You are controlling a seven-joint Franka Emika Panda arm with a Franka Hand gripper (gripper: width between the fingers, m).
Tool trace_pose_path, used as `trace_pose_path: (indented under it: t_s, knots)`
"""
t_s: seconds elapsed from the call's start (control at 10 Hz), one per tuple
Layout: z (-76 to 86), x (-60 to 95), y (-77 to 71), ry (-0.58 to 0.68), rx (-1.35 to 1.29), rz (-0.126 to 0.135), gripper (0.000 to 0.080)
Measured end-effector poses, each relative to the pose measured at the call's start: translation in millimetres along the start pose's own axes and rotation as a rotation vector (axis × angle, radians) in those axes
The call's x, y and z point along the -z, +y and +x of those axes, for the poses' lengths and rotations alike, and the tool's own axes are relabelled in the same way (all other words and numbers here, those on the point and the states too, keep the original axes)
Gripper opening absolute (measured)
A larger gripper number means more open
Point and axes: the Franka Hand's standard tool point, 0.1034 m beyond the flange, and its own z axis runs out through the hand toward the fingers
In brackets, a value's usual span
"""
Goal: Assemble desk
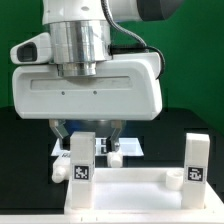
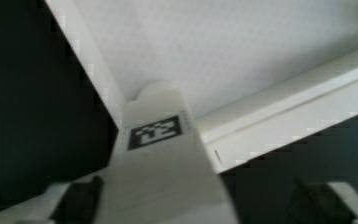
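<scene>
The desk's white tabletop (image 1: 120, 188) lies at the front of the black table. Two white legs stand upright on it, each with a tag: one toward the exterior view's left (image 1: 82, 160), one at its right (image 1: 197, 162). My gripper (image 1: 88, 140) hangs straight over the left one, with its dark fingers (image 1: 62, 132) set wider than the bar. In the wrist view that leg (image 2: 149, 165) runs between the jaws of the gripper (image 2: 202, 205) down to the rimmed tabletop (image 2: 247, 40). One finger (image 2: 78, 200) lies close against the leg. A dark gap shows on the other side.
Behind the tabletop, two more white bar ends show low on the table (image 1: 61, 172) (image 1: 115, 155). The marker board (image 1: 130, 147) lies flat behind them. The wide white gripper body (image 1: 85, 90) blocks the middle of the exterior view. A green backdrop closes the back.
</scene>
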Motion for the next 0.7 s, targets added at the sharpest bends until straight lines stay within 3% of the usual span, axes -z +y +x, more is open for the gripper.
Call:
trace_pose_path:
  t_s: [0.1, 0.2, 0.4, 0.5, 0.6, 0.7]
  knots:
    - [0.1, -0.1, 0.5, 0.0, -0.014, -0.001, 0.0418]
    - [0.8, -0.2, 4.5, 0.0, -0.153, -0.004, 0.0295]
    - [0.6, 0.6, 2.5, 0.0, -0.501, -0.004, 0.0293]
    - [-1.0, -1.4, 1.2, -0.001, -0.704, 0.008, 0.029]
    - [1.9, -2.7, 4.0, 0.019, -0.938, 0.06, 0.029]
    - [1.1, -2.3, 4.1, 0.017, -0.986, 0.063, 0.029]
